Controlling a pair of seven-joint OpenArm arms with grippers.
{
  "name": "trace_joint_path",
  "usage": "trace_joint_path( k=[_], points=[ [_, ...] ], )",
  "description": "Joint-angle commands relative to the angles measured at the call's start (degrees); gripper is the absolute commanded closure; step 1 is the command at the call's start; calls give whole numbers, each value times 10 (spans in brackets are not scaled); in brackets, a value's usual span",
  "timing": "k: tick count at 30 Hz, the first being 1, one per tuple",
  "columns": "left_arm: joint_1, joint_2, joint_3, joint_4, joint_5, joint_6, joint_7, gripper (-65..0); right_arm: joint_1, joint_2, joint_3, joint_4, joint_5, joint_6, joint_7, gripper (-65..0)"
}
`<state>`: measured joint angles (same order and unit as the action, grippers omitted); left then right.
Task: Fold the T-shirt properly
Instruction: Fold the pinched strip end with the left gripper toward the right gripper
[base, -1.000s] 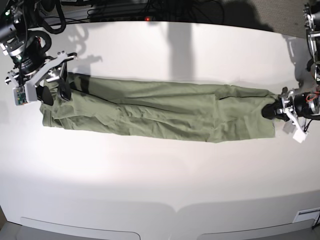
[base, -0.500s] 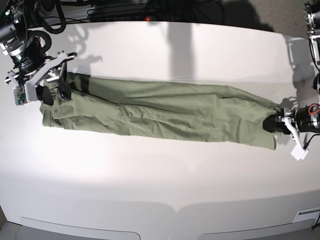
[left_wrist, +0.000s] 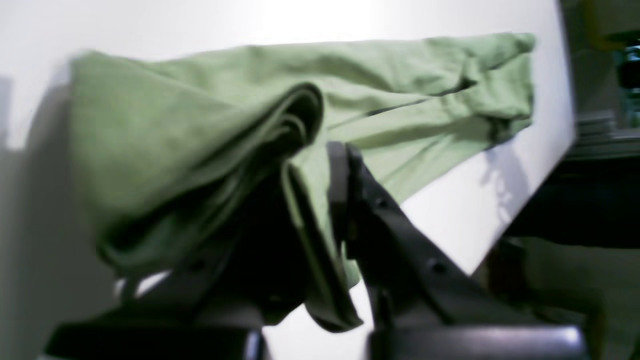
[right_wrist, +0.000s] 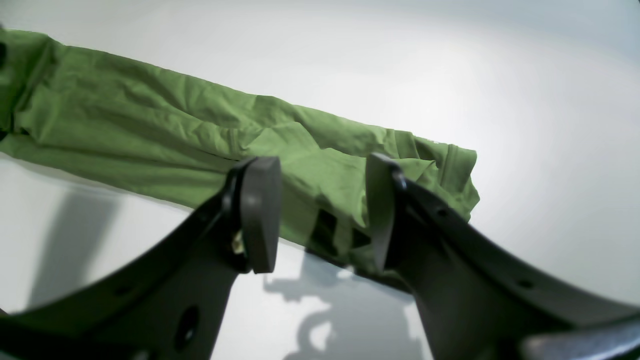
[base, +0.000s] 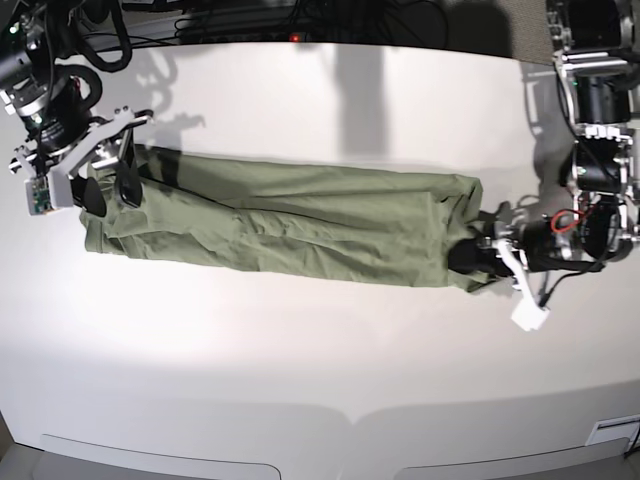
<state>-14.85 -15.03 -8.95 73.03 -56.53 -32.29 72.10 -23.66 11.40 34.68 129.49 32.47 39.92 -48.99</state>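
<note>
Bunching inward since before: T-shirt (base: 300, 220) end

Bright overhead light washes the white surface (base: 320, 350) in the base view, with a pale glare band across its near half and the far background dark. That view bows at the edges like a fisheye. Arm shadows fall on the far side of the surface. The left wrist view is soft and smeared throughout; the green T-shirt (left_wrist: 200, 145) shows no crisp weave, and the top is blown out. The right wrist view is sharper on the cloth, its near black jaws blurred, casting a hard shadow below.
</note>
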Motion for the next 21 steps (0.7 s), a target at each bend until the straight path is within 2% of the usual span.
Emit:
trace_joint_path(
  k=[1,15,21],
  points=[
    [-13,3,-3,10,-16,-2,-7,0,2,5,2,10,10,1,14,-276],
    [-13,162,-3,10,-10,-3,-8,0,2,5,2,10,10,1,14,-276],
    [-13,186,-3,10,84,-3,-11,0,1,5,2,10,10,1,13,-276]
  ],
)
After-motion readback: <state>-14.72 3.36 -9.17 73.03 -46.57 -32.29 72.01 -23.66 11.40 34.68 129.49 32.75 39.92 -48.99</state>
